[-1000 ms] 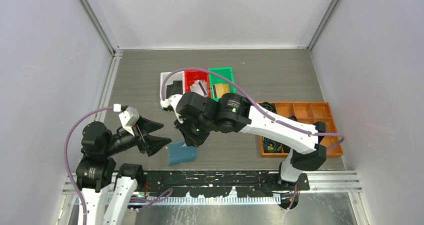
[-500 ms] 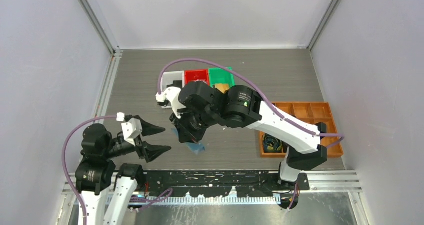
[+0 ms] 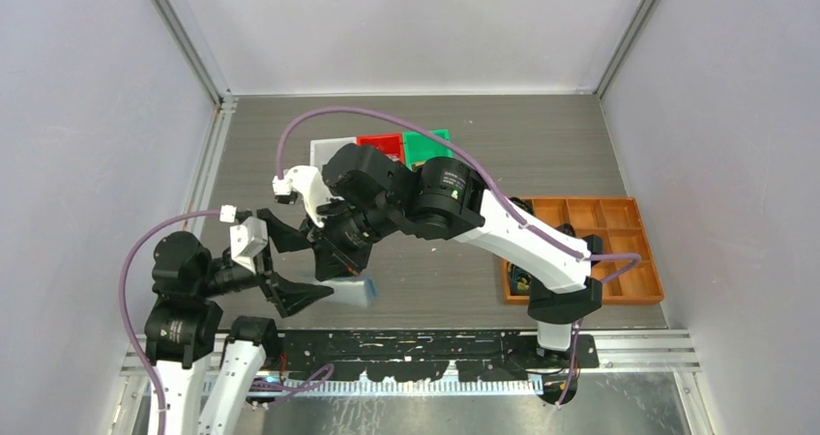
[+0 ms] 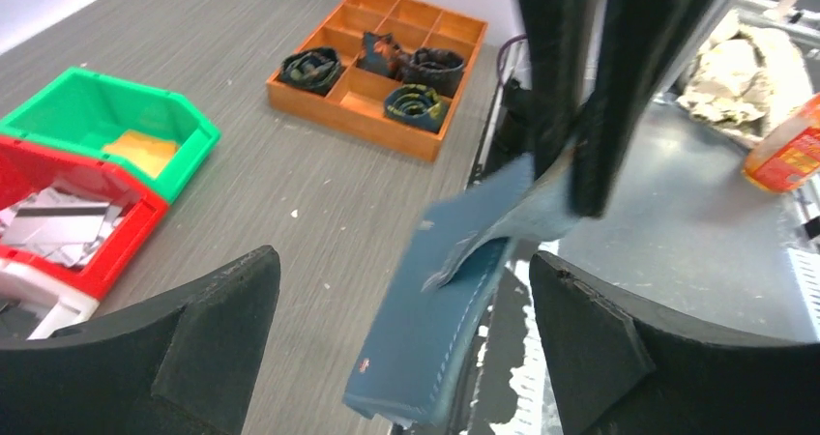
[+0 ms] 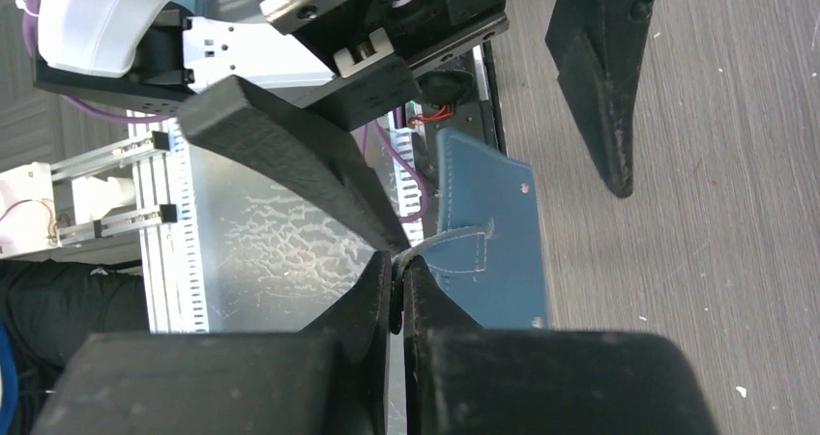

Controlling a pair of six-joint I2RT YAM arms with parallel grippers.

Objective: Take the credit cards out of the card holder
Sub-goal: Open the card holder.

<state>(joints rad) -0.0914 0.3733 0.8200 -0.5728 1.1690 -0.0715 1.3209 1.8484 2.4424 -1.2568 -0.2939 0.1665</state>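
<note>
Top view: your right arm (image 3: 503, 227) covered most of the card holder (image 3: 356, 291); you got one pale corner only. It also hid the near parts of the red bin (image 3: 384, 144) and green bin (image 3: 428, 140). Left wrist view: holder blurred, bottom edge just in view; white bin (image 4: 24, 304) clipped at the left edge.

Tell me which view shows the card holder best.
Right wrist: the card holder is sharp, its tab pinched by the right gripper. Left wrist shows it larger but blurred; top view, only a strip.
</note>
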